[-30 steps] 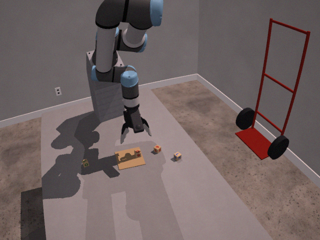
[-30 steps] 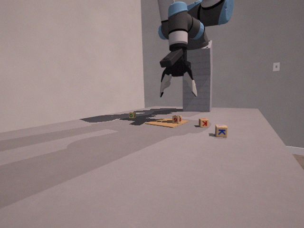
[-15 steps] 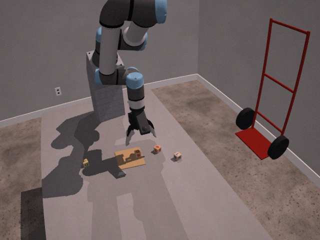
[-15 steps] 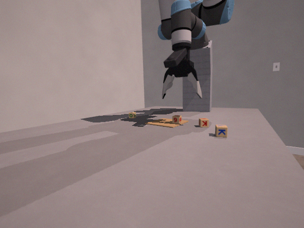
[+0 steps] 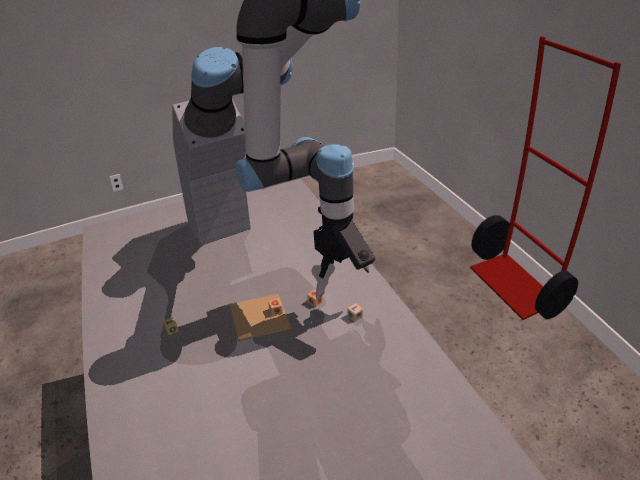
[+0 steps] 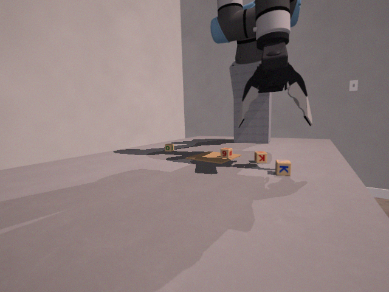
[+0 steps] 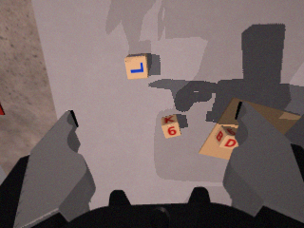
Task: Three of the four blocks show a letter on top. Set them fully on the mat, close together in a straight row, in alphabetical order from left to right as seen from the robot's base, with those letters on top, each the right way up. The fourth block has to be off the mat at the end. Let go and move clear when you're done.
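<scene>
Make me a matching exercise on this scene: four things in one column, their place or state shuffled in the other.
Things
1. red D block
2. blue-lettered block
3. green-lettered block
4. gripper

Place or state
a. open, holding nothing, above the table
b. on the mat
c. off the mat, alone, apart from the other blocks
d. off the mat, beyond the block with a 6 on top

Pairs: 1-b, 2-d, 3-c, 4-a
</scene>
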Available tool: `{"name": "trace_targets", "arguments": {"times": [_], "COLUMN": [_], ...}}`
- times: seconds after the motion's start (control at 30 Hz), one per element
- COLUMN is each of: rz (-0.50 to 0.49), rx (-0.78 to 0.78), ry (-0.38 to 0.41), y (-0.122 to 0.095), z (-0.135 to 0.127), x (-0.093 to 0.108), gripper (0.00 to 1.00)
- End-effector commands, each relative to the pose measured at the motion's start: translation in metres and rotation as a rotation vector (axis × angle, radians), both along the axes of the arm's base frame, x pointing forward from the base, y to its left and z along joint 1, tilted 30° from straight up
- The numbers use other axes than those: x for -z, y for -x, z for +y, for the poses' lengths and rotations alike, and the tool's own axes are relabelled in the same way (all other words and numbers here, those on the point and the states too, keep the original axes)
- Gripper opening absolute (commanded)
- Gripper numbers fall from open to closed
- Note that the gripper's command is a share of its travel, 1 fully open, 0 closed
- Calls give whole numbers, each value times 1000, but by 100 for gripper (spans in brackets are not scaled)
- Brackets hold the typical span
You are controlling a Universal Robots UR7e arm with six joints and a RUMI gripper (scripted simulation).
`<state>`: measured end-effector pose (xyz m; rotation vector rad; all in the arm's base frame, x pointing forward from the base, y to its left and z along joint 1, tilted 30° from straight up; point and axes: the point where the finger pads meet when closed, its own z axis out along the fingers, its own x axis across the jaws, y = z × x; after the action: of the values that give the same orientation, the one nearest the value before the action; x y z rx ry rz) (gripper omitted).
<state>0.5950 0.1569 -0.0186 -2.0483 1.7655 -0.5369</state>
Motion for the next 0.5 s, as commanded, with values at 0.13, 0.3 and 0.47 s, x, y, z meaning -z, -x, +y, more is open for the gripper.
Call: {"name": "trace_targets", "arguments": {"times": [0.13,0.3,0.47], "rz": [20,20,20], "rx": [-17,-15,-15], "ry": [31,31,31], "y": [-14,-14,-14], "z": [27,26,26], "x": [-7,-7,-7], "gripper": [100,40,40]}}
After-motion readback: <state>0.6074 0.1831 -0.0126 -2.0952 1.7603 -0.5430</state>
